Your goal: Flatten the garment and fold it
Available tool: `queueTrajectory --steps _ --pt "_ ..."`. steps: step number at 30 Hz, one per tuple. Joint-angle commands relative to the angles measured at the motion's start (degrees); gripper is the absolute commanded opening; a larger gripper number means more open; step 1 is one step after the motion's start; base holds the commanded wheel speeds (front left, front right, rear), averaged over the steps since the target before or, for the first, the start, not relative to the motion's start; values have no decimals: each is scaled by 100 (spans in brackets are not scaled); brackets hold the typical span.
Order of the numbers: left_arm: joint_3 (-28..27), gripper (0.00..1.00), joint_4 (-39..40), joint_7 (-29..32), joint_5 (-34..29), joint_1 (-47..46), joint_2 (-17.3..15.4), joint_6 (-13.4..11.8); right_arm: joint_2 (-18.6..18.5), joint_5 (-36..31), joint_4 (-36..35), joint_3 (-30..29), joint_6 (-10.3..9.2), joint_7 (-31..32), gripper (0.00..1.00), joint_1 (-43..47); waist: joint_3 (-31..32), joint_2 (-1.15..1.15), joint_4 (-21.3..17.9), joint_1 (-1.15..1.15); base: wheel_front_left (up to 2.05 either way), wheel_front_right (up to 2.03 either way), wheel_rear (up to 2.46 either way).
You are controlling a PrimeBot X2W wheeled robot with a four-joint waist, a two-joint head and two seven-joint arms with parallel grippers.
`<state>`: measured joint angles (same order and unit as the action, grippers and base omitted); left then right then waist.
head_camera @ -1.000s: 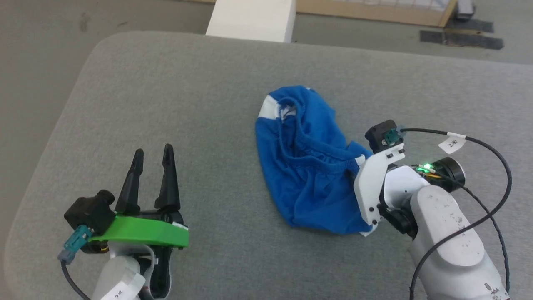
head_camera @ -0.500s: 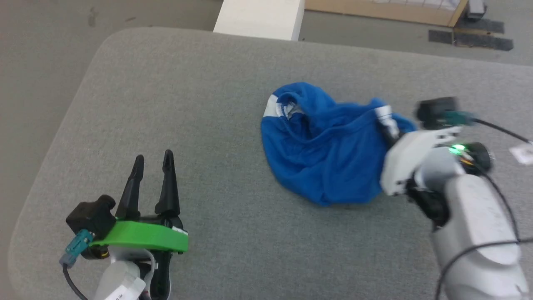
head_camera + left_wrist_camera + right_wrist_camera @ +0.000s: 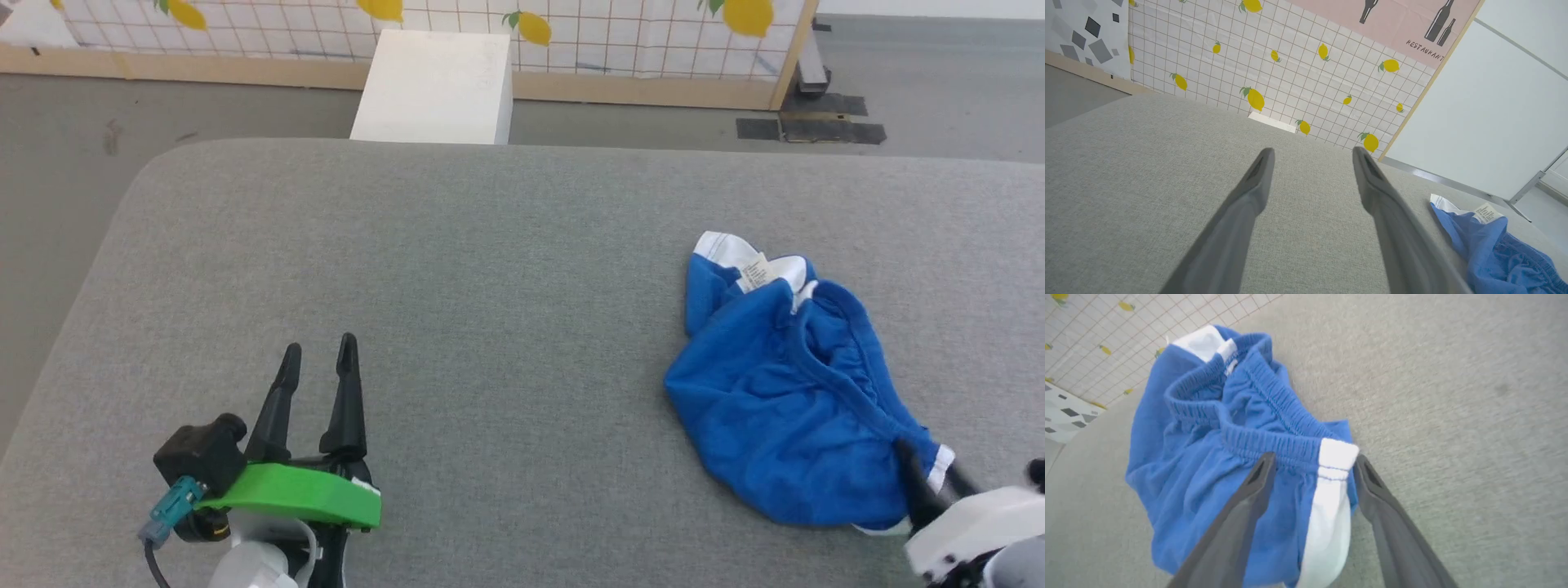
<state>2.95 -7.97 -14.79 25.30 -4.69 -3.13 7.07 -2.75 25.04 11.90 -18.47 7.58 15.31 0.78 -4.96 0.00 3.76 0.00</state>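
**Blue shorts heaped on the right of the table, right tool straddling the waistband**

A broad table (image 3: 457,245) covered in grey fabric takes up most of the head view, and its far corners are rounded. Past its far edge, at 12 o'clock, stands a lemon-print grid screen (image 3: 620,33) in a wooden frame. In front of the screen a plain white box (image 3: 437,86) sits on the grey floor (image 3: 57,171), just behind the table.

The garment (image 3: 775,408), a pair of bright blue shorts, lies crumpled on the table at about 4 o'clock from the table's middle. It is far from flat: the gathered waistband (image 3: 1265,441) loops open on top and folds run through the cloth. A white stripe (image 3: 1331,506) runs down its near end.

The left tool (image 3: 320,343) sits at 7 o'clock over bare table, well apart from the garment. Its two dark fingers point toward 12 and are spread with nothing between them.

The right tool (image 3: 927,465) comes in at 5 o'clock, at the garment's near corner. In the right wrist view its fingers (image 3: 1229,531) are spread wide, one on each side of the spot where the white stripe meets the waistband. They are not pinched on the cloth, and I cannot tell whether they touch it.

A small white label (image 3: 755,272) sticks up at the garment's far end.
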Motion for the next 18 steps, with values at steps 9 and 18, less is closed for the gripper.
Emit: queueTrajectory --steps 9,18 --pt "831 100 -220 1396 376 -1192 0 37 -12 -271 -537 -346 -9 -934 100 -466 -233 0 -665 0 0 0 0" --pt "2337 100 -1231 4010 600 -2516 -55 40 -12 -55 -363 46 -9 -1034 100 -530 -733 0 -1483 0 0 0 0"
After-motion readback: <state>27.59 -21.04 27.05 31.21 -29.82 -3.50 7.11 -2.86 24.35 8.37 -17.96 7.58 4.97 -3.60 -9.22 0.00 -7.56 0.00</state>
